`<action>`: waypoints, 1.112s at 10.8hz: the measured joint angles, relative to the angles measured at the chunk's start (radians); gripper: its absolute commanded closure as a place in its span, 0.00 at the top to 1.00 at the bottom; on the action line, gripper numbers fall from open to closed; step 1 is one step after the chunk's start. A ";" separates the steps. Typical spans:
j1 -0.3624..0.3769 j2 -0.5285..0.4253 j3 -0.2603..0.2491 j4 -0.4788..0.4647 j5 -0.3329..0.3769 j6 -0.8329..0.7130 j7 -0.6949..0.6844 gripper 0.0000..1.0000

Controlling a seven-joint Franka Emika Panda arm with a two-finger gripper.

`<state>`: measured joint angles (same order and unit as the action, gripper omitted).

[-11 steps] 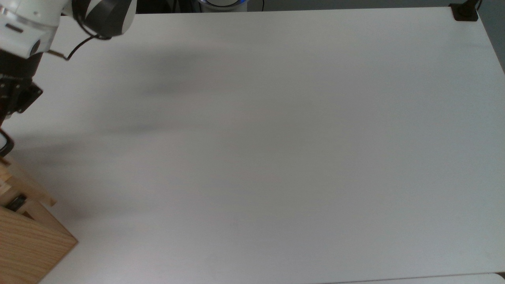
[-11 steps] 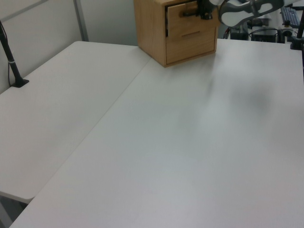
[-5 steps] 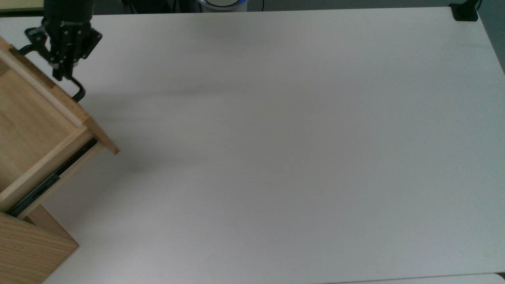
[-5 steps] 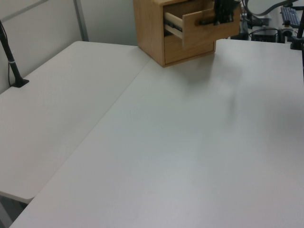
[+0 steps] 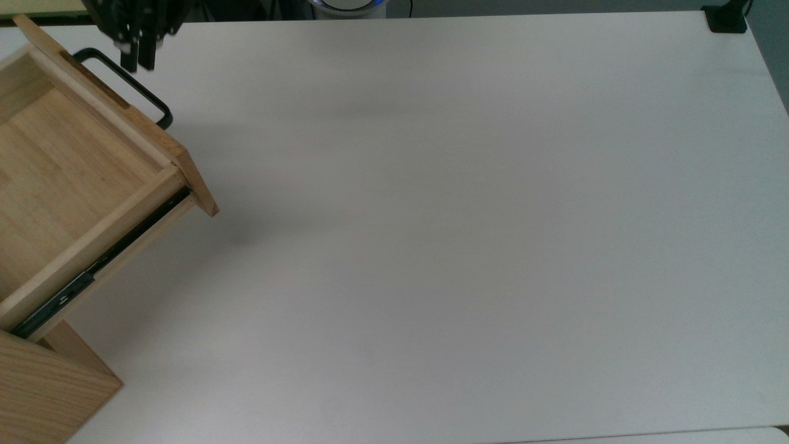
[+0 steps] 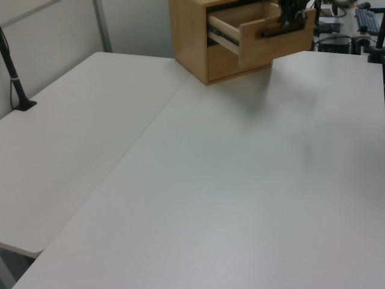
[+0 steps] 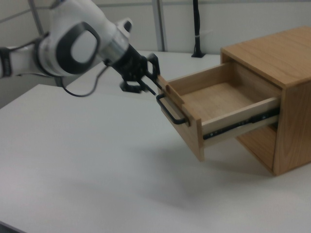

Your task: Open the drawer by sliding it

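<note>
The drawer (image 5: pixel 74 160) is a light pine tray, pulled far out of the wood-grain cabinet (image 5: pixel 43 394) at the top view's left. Its inside is bare and a black side runner (image 5: pixel 98 265) is exposed. The black bar handle (image 5: pixel 132 86) lies along the front panel. My gripper (image 5: pixel 138 61) hangs just beyond the handle at the top view's upper left. It is a little apart from the bar, open by a narrow gap with nothing between its fingers. The left view has the gripper (image 6: pixel 290 18) above the handle (image 6: pixel 283 31). In the right view the gripper (image 7: pixel 148 85) is by the handle's far end (image 7: pixel 158 97).
The white table (image 5: pixel 431 246) stretches wide to the top view's right of the cabinet. A black clamp mount (image 5: pixel 727 18) sits at its far right corner. Below the open drawer, a second drawer front (image 6: pixel 240 57) is shut. A black post (image 6: pixel 15 78) stands at the left view's left edge.
The drawer has slid much farther out of the cabinet over the last second. The gripper, which was on the handle half a second ago, now sits off the bar.
</note>
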<state>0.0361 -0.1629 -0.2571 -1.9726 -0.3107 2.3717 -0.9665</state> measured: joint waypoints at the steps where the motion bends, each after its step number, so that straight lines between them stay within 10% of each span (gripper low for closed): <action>1: 0.002 -0.027 0.000 0.001 0.005 -0.016 0.004 1.00; 4: 0.002 -0.038 0.008 0.012 0.049 -0.090 0.093 1.00; 9: 0.009 -0.024 0.207 0.200 0.295 -0.616 0.885 1.00; 12: 0.005 0.082 0.246 0.290 0.363 -0.756 1.070 1.00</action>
<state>0.0407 -0.0813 -0.0106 -1.6830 0.0523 1.6160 0.1031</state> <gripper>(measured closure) 0.000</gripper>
